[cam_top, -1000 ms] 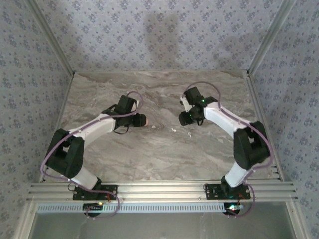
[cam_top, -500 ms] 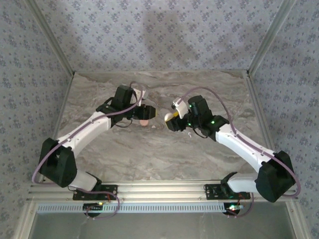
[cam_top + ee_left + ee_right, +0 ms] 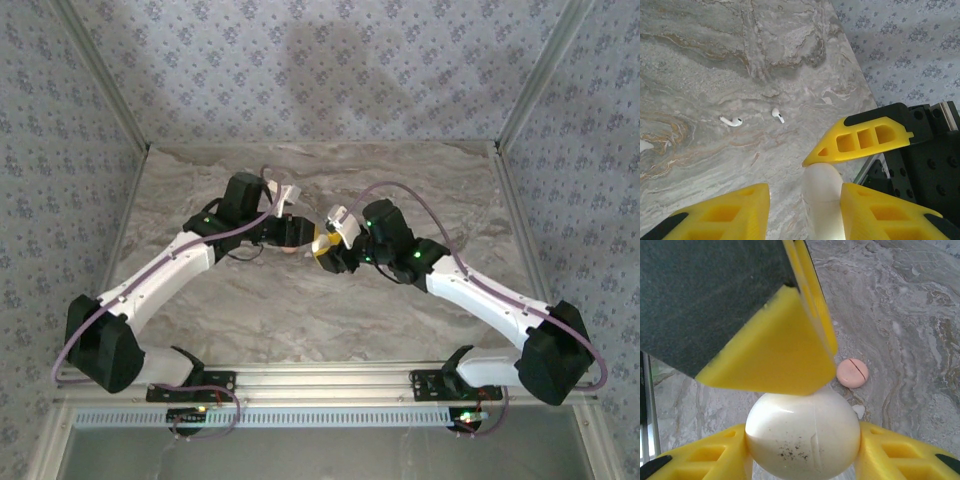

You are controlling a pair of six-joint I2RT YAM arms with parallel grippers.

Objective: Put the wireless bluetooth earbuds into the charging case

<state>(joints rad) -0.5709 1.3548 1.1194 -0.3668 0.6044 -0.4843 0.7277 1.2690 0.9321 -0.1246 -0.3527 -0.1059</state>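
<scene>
Marble table (image 3: 300, 310), floral wallpaper walls (image 3: 400, 90), aluminium rail (image 3: 330, 380).

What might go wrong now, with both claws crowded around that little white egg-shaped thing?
The right gripper pinches the smooth, rounded charging case by its curved sides while a finger of the left gripper sits right against it; the case might squirt out. The grippers are crowded so tightly they might collide. The tiny earbuds lie loose on the table, easily knocked away.
</scene>
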